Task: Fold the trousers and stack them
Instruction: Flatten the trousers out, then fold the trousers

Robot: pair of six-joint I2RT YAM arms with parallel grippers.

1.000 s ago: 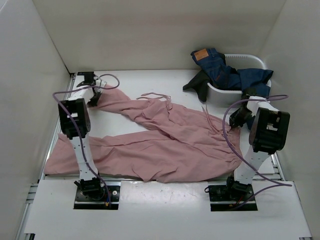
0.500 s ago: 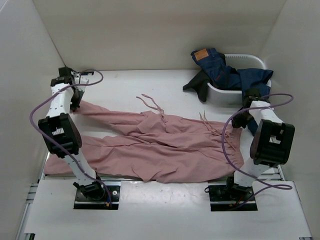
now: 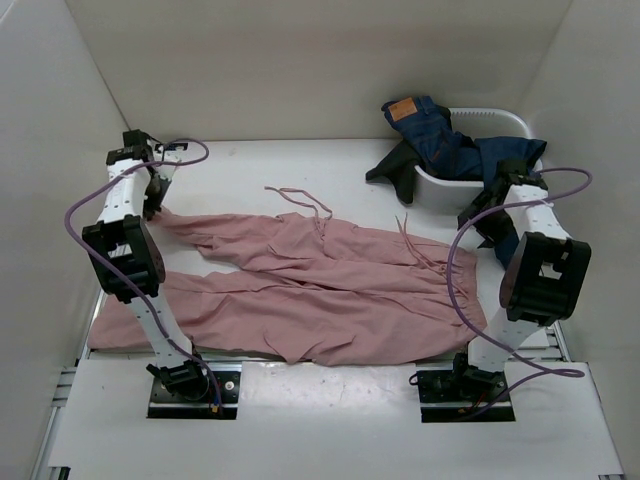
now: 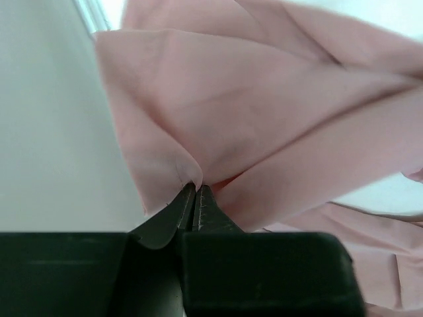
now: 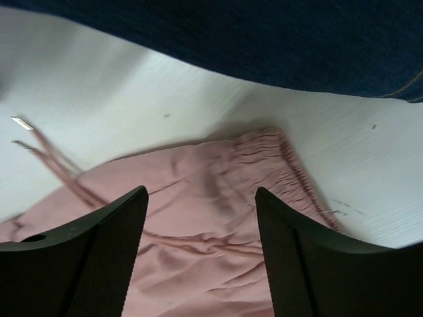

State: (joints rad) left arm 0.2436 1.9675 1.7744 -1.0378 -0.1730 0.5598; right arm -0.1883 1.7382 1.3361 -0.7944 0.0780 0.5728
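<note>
left gripper (image 4: 195, 197) is pinching a fold of the trousers (image 3: 320, 290) | right gripper (image 5: 200, 198) is hovering, jaws wide, above their waistband (image 5: 281, 162)

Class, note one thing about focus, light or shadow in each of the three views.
Top view: even light, trousers sharp. Left wrist view: the close trousers look soft, left fingers dark. Right wrist view: right fingers dark silhouettes, soft shadow beside the waistband.

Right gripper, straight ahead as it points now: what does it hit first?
Probably the gathered waist of the trousers, framed by the open right gripper; depth unclear.
</note>
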